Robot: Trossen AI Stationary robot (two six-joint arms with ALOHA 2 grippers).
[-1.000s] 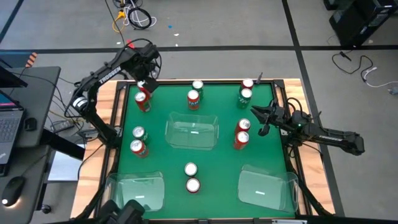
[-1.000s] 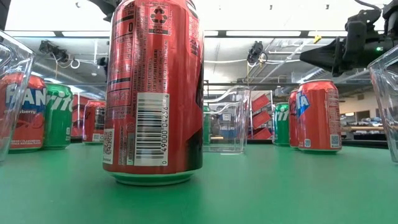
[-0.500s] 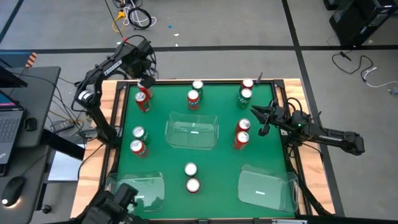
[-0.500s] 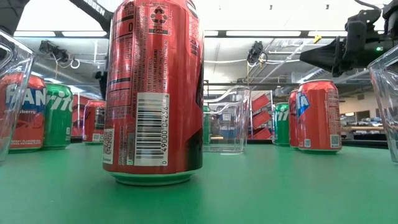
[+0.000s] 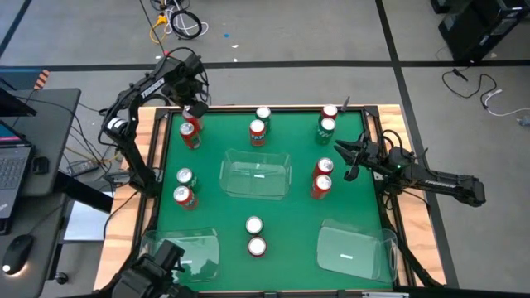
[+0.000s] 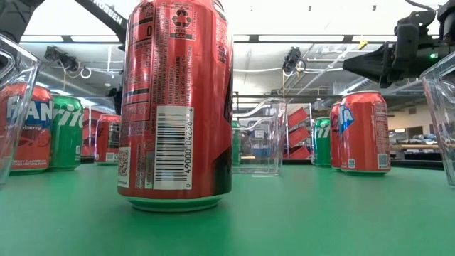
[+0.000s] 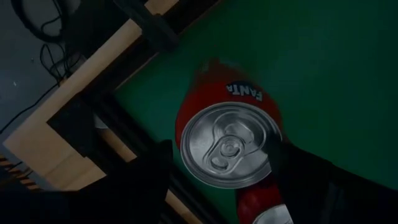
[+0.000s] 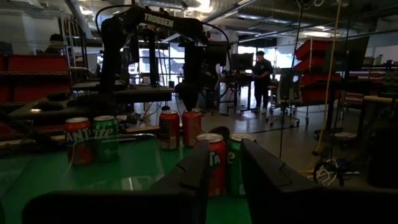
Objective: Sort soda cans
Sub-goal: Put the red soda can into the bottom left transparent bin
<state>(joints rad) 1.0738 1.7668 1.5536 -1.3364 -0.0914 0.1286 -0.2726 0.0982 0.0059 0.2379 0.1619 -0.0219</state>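
A: While the left gripper (image 5: 192, 111) hangs over the far left corner of the table (image 5: 290, 207), what do its jaws do?

B: They stand wide apart, one on either side of a red can (image 7: 227, 143) just below; from the wrist they flank its silver top without closing on it. A second red can (image 5: 190, 136) stands just beside it.

A: And further along?

B: Two more cans, one green (image 5: 185, 176) and one red (image 5: 182, 196), stand near the left edge, with a clear bin (image 5: 181, 251) at the near left corner. Another clear bin (image 5: 255, 175) sits mid-table, two cans (image 5: 259, 124) behind it and two silver-topped cans (image 5: 255, 235) in front.

A: The right side?

B: A pair of cans (image 5: 328, 121) stands at the far right, a red pair (image 5: 322, 177) lower down, and a third bin (image 5: 354, 250) at the near right corner. The right gripper (image 5: 352, 157) hovers just beside the red pair, jaws nearly closed, holding nothing.
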